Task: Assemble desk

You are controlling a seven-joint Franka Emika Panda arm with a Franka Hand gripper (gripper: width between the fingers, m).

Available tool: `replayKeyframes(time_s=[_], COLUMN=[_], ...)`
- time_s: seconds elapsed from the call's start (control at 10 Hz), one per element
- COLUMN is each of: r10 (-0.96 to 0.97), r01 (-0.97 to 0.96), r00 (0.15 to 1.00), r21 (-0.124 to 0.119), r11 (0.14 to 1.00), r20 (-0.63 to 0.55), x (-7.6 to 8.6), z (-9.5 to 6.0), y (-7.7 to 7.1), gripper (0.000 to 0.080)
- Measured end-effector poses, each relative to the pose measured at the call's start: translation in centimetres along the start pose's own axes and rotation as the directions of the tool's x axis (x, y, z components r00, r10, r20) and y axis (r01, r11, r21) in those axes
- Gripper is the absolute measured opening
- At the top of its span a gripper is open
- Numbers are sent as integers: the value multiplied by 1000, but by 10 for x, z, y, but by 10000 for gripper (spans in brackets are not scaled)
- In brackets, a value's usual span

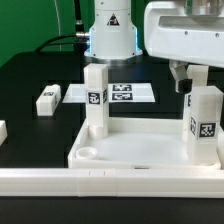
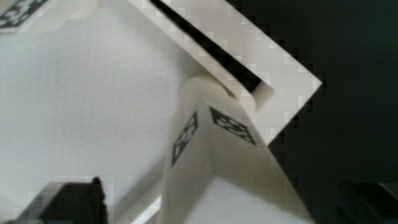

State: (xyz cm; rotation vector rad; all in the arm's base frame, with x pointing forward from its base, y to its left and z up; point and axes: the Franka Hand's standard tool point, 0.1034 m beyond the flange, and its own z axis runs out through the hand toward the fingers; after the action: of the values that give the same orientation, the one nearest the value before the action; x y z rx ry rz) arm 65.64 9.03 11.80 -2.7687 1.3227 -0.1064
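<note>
The desk top [image 1: 130, 150] is a white rimmed tray at the front of the exterior view. One tagged white leg [image 1: 96, 100] stands upright in its back left corner. A second tagged leg [image 1: 205, 125] stands at the tray's right side. My gripper [image 1: 192, 84] hangs just over the top of this right leg. In the wrist view the leg [image 2: 222, 150] runs from the tray corner [image 2: 267, 70] down between my jaws. Both dark fingers show, standing apart from the leg. The gripper [image 2: 210, 216] looks open.
A loose white leg [image 1: 48, 99] lies on the black table at the exterior view's left, and another part [image 1: 2, 130] shows at the left edge. The marker board [image 1: 120, 93] lies behind the tray. The robot base [image 1: 110, 30] stands at the back.
</note>
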Motion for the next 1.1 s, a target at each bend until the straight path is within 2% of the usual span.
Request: replayKeyframes(time_s=[0.2,0.3,0.6,0.9,1.1], r10=[-164,-250,-405,-581,-680], r01=[164,250,405,581,679], r00=[986,968,914,813,733], r21=[-4,-18,-11,-20,-34], r11=[986,968,914,814,733], r20=[-8,-17,-36,-35,-33], x=[0,-4,-5,-4,-1], z=[0,0,-2,-2,-2], y=[0,-3,-10,-9,-7], gripper=[648,648,648,648,648])
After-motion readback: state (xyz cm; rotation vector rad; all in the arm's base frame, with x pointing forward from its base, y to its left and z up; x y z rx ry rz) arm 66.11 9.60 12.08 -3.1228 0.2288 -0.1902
